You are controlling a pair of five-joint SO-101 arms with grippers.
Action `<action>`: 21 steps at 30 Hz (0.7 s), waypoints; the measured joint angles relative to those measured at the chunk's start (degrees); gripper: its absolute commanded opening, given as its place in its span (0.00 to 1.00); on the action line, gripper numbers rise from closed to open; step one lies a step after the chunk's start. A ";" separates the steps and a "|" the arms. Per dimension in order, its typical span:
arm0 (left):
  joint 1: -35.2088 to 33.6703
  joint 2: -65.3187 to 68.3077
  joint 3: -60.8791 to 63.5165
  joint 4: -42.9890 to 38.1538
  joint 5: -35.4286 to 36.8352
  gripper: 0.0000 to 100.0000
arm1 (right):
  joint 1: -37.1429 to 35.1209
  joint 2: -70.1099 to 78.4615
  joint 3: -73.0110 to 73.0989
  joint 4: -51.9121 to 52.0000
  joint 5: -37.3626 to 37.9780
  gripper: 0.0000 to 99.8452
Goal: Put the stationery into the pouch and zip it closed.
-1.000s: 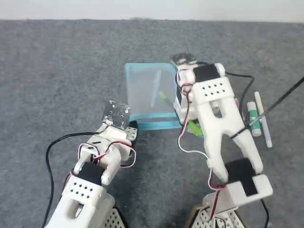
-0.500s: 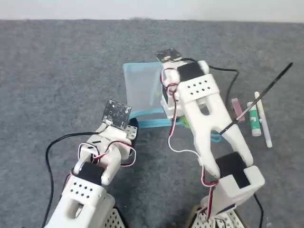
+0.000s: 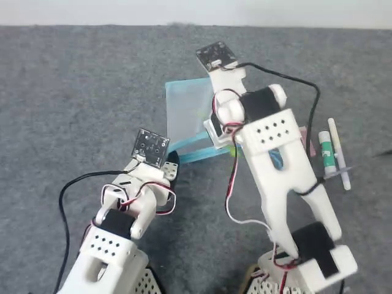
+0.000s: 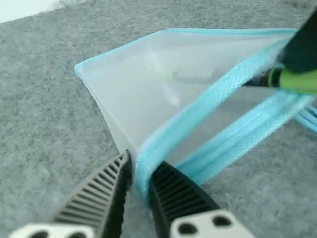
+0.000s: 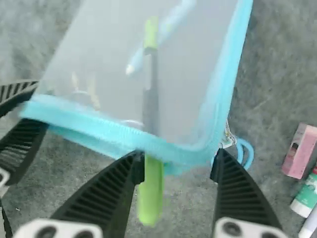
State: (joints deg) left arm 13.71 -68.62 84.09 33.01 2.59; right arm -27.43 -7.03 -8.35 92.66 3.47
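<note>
A translucent pouch (image 3: 187, 113) with a light blue zipper edge lies mid-table. My left gripper (image 4: 137, 181) is shut on the near corner of its zipper edge (image 4: 208, 114), holding the mouth up. My right gripper (image 5: 176, 161) stands open at the pouch's mouth. A green pen (image 5: 151, 193) pokes halfway into the pouch (image 5: 148, 74), its end beside one finger (image 5: 116, 191). The same pen (image 4: 297, 79) shows at the mouth in the left wrist view. A pink eraser (image 3: 304, 138), a glue stick (image 3: 327, 153) and a white pen (image 3: 340, 153) lie right of the pouch.
The table is covered by a grey carpet-like mat (image 3: 73, 92). The zipper's blue pull loop (image 5: 242, 151) hangs at the pouch's right corner. The right arm's body (image 3: 275, 141) hangs over the pouch's right part. My left gripper's fingers (image 5: 15, 129) sit at the pouch's other corner.
The right arm has swung left and farther over the pouch, letting go of the green pen at the mouth. The pouch has turned slightly. The left arm has kept still.
</note>
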 measured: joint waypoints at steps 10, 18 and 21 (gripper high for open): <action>-0.70 0.00 0.18 0.00 -0.44 0.01 | -2.55 -3.78 -0.09 1.14 8.18 0.20; -4.84 0.00 0.18 -0.44 0.62 0.01 | -6.68 -15.38 17.23 -0.09 15.82 0.01; -5.19 0.00 0.18 -0.62 0.88 0.01 | -6.68 -24.18 27.78 -3.78 16.88 0.02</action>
State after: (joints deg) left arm 8.53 -68.62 84.26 32.40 3.47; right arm -34.11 -31.21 19.43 88.88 20.35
